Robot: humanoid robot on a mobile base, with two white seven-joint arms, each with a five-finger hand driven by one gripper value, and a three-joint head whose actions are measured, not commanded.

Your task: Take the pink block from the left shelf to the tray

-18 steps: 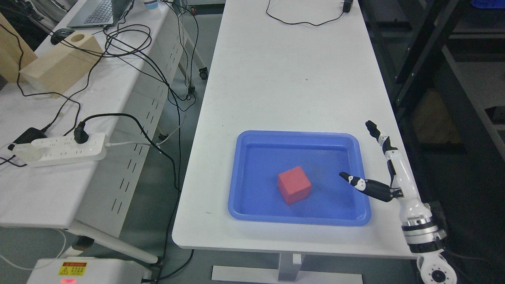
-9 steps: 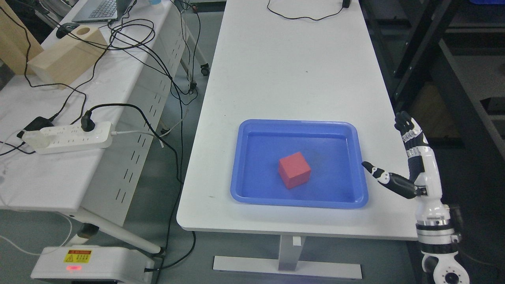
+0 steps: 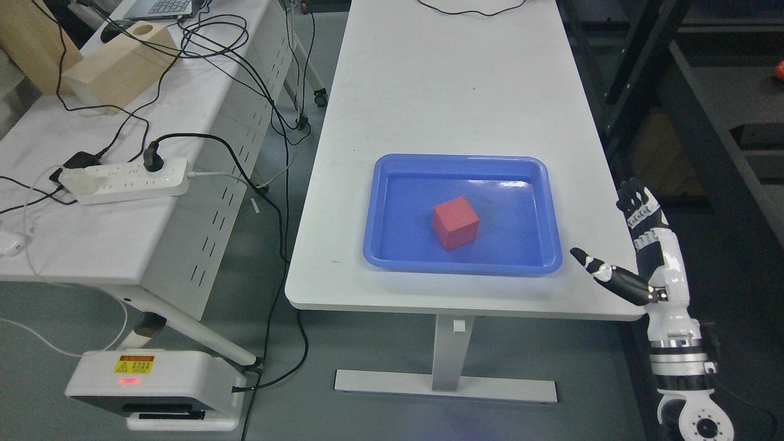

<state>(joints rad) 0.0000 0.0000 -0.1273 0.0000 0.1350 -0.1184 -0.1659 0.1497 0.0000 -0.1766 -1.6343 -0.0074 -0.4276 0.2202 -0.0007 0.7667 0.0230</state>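
A pinkish-red block lies in the middle of the blue tray, which sits on the white table near its front edge. My right hand is open and empty, fingers spread, thumb pointing left. It hangs by the table's front right corner, to the right of the tray and apart from it. The left arm is out of view.
A second white table at the left carries a power strip, tangled black cables and a wooden box. A white floor unit with a warning label sits below. Dark shelving stands at the right.
The whole picture has shifted, so the camera has moved back and the table shows farther up. My right hand has withdrawn from over the tray's right side to beside the table's corner.
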